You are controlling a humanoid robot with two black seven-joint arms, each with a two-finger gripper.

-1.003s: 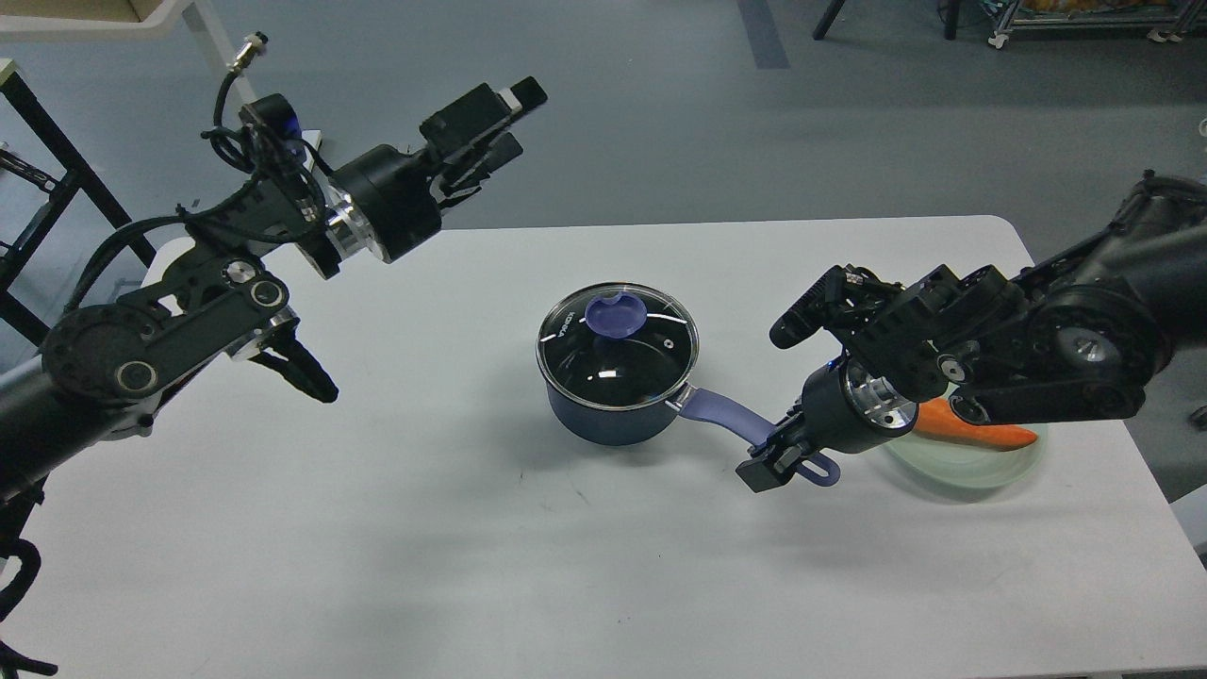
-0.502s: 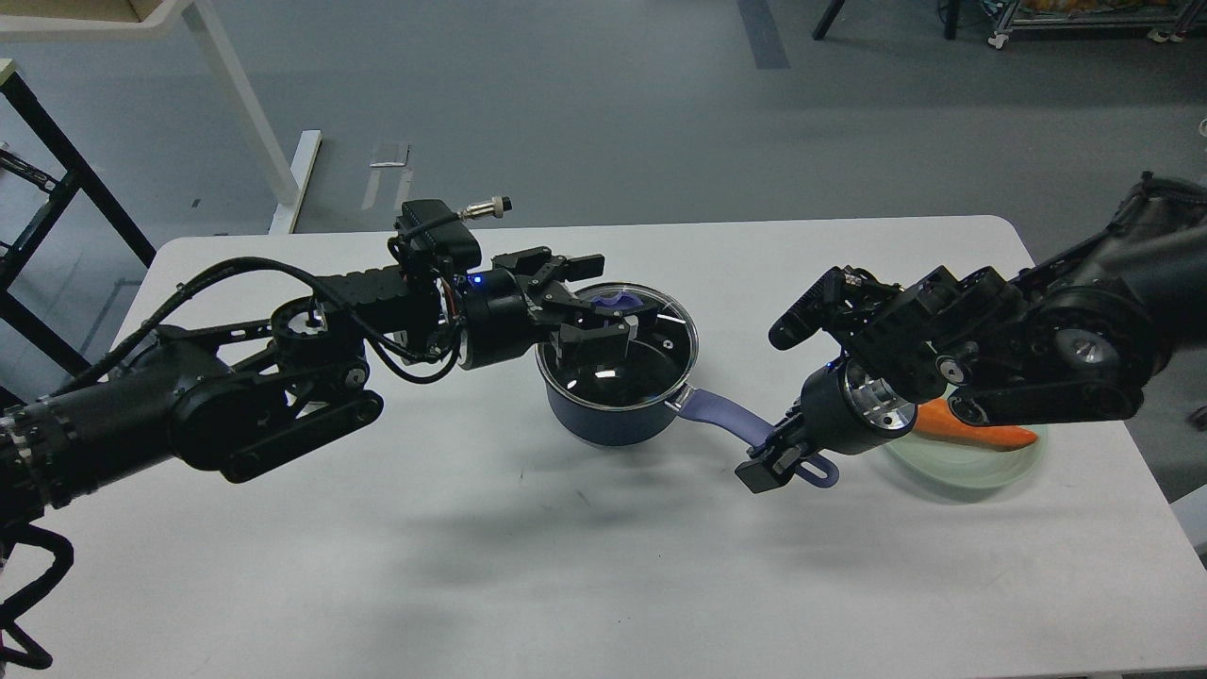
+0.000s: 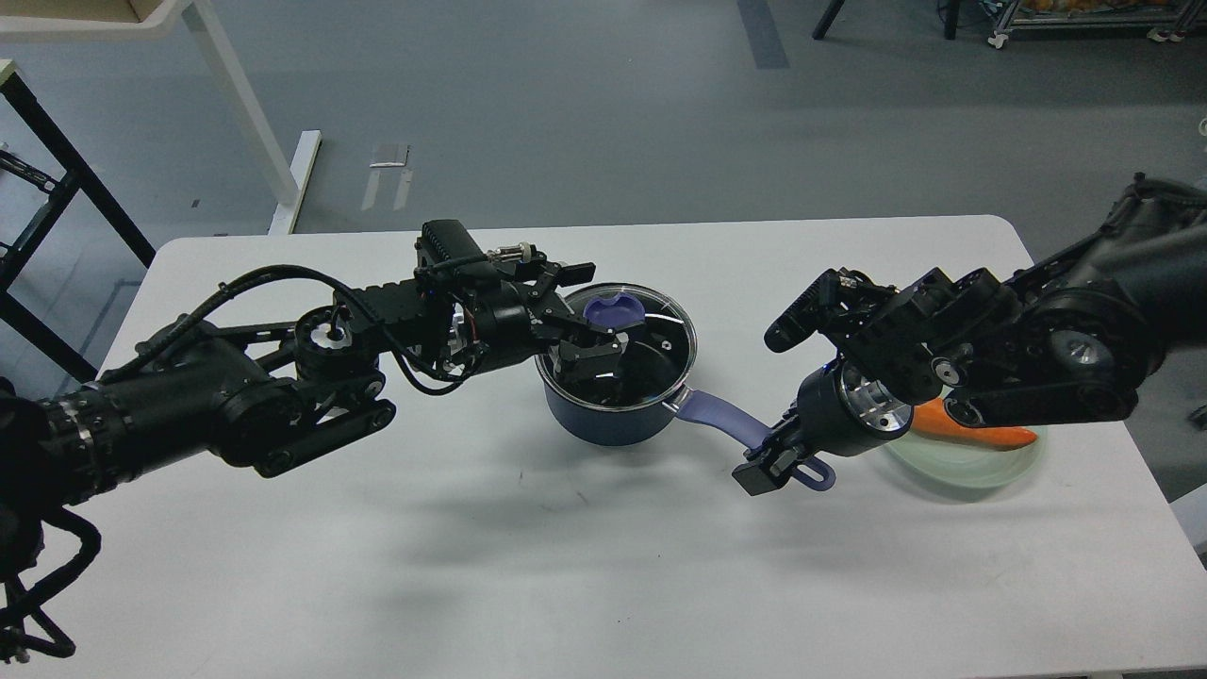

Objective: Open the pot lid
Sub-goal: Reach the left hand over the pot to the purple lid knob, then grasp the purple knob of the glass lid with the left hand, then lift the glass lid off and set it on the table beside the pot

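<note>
Left pincer (image 3: 592,316) spread open beside the knob (image 3: 613,310), gripping nothing; lid (image 3: 660,330) sits on the pot (image 3: 613,420), mid-worktop (image 3: 471,566). Right pincer (image 3: 775,459) clamped on the pot's handle (image 3: 721,415).

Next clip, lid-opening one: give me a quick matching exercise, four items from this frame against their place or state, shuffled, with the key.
Items:
1. lid knob
2. pot handle
3. carrot
4. glass lid

States:
A. lying in the green plate
B. clamped at its far end by the right gripper
C. sitting on the pot
D. between the open fingers of the left gripper

Pairs: 1-D, 2-B, 3-A, 4-C
</note>
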